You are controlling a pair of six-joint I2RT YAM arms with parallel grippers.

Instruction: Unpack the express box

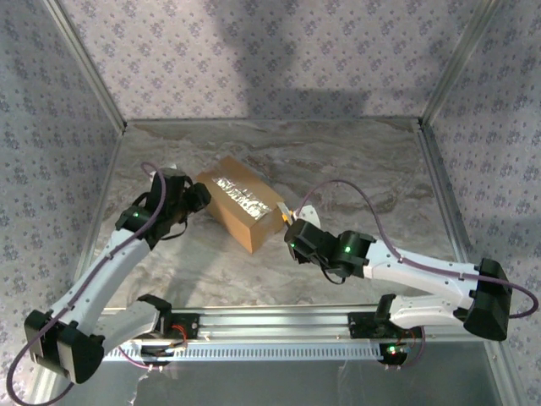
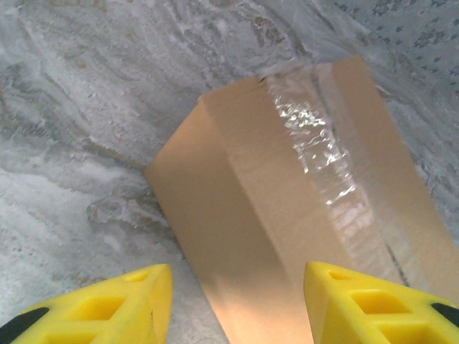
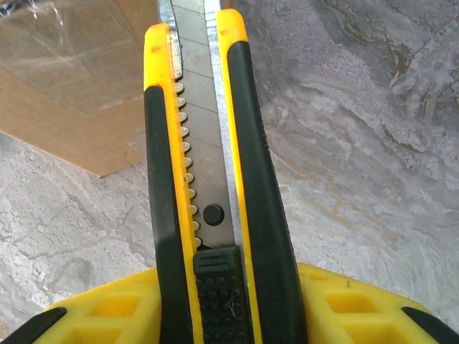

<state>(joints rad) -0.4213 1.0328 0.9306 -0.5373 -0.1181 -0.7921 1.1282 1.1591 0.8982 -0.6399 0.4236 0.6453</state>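
Note:
The express box (image 1: pixel 241 203), a brown carton with shiny clear tape along its top seam, lies closed and slantwise on the marble table. My left gripper (image 1: pixel 201 201) is at its left end. In the left wrist view that gripper (image 2: pixel 237 301) is open, and its yellow fingers (image 2: pixel 107 308) stand either side of the box's (image 2: pixel 287 186) near edge. My right gripper (image 1: pixel 296 230) is shut on a yellow-and-black utility knife (image 1: pixel 286 216) at the box's right end. In the right wrist view the knife (image 3: pixel 215 179) points past the gripper (image 3: pixel 229 301) towards the box corner (image 3: pixel 72 86), blade out.
A metal-framed enclosure with patterned walls (image 1: pixel 254 51) surrounds the table (image 1: pixel 355 161). A metal rail (image 1: pixel 270 326) carrying both arm bases runs along the near edge. The right arm's cable (image 1: pixel 363 199) loops above the table to the right of the box.

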